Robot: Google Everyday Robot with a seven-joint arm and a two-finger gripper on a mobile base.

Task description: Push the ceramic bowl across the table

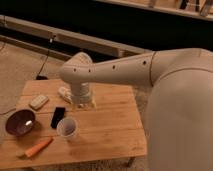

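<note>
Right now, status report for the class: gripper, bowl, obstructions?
Gripper well above table middle. Ceramic bowl near left edge, upright, untouched. Black phone between them, white cup beside it.

Four loose items and one partly hidden item lie on the table (112, 125).

- A white cup (66, 128) stands mouth up near the front centre.
- A black phone (57, 117) lies flat just behind the cup, to its left.
- An orange carrot (38, 147) lies near the front-left edge.
- A pale oblong device (38, 102) lies at the rear left.
- Another pale object (64, 93) lies just beside the hand (82, 104), well above the table's middle rear.

On the carpet (20, 65) beyond, note a dark cable (46, 57) leading to a small black block (41, 77).
</note>
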